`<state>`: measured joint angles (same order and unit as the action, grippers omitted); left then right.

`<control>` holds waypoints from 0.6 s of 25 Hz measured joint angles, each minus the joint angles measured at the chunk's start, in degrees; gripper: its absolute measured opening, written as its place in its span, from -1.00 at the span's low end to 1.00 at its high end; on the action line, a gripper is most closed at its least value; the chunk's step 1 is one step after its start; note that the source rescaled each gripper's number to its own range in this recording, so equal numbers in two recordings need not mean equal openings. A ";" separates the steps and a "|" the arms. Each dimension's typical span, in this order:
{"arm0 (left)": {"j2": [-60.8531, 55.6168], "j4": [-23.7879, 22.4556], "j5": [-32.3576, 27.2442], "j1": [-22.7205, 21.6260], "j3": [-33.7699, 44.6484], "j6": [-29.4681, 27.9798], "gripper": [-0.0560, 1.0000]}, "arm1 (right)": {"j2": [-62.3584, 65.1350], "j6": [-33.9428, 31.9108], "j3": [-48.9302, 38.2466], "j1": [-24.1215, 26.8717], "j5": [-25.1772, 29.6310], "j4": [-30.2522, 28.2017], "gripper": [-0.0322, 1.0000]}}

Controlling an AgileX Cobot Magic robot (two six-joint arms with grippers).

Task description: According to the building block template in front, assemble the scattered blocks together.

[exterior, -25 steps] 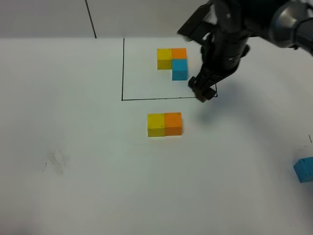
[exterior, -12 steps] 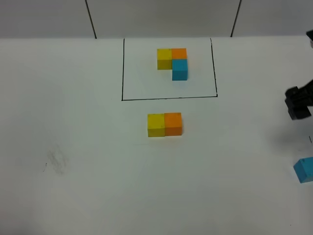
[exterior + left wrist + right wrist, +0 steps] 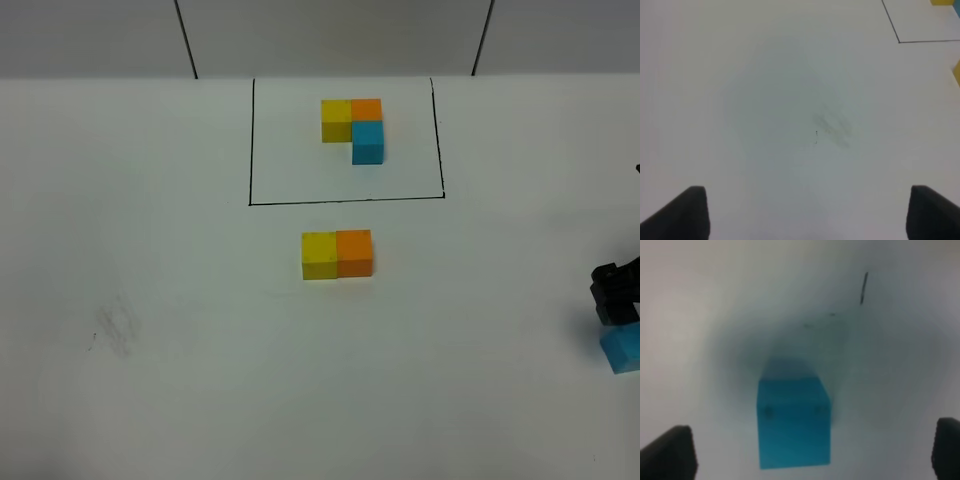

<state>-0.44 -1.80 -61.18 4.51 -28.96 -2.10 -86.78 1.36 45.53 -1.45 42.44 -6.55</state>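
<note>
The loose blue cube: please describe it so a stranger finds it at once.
On the white table, look at the far right edge, away from the black frame. The loose blue cube lies alone by the right tool, the only blue block touching no other.

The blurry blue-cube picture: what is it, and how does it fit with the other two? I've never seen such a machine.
This is a robot with two arms, each ending in a two-fingered gripper. One picture looks down from a high camera onto the white table; the other two come from cameras on the arms' wrists. Inside the thin black outline sits the pattern to copy: an L of yellow, orange and blue cubes. Nearer the camera, a loose yellow cube and a loose orange cube stand touching. The loose sky-blue cube lies far right, under the right gripper, whose fingers are open; your blurry picture is its wrist view. The left gripper is open too. Nothing is held.
</note>
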 joint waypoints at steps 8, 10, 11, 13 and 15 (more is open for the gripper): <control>0.00 0.00 0.00 0.00 0.00 0.05 0.40 | -2.27 -0.85 -6.15 0.00 -6.73 1.55 0.87; 0.00 0.00 0.00 0.00 0.00 0.11 0.40 | -3.67 -0.85 -7.33 0.00 -9.74 1.54 0.87; 0.00 0.00 0.00 0.00 0.00 0.11 0.40 | -4.17 -0.85 -7.68 0.00 -11.28 1.54 0.87; 0.00 0.00 0.00 0.00 0.00 0.11 0.40 | -5.25 -0.85 -7.82 0.00 -13.15 1.54 0.86; 0.00 0.00 0.00 0.00 0.00 0.11 0.40 | -6.20 -0.85 -7.82 0.00 -13.96 1.56 0.85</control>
<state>-0.44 -1.80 -61.18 4.51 -28.96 -1.99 -92.97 0.51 37.71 -1.45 28.48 -4.99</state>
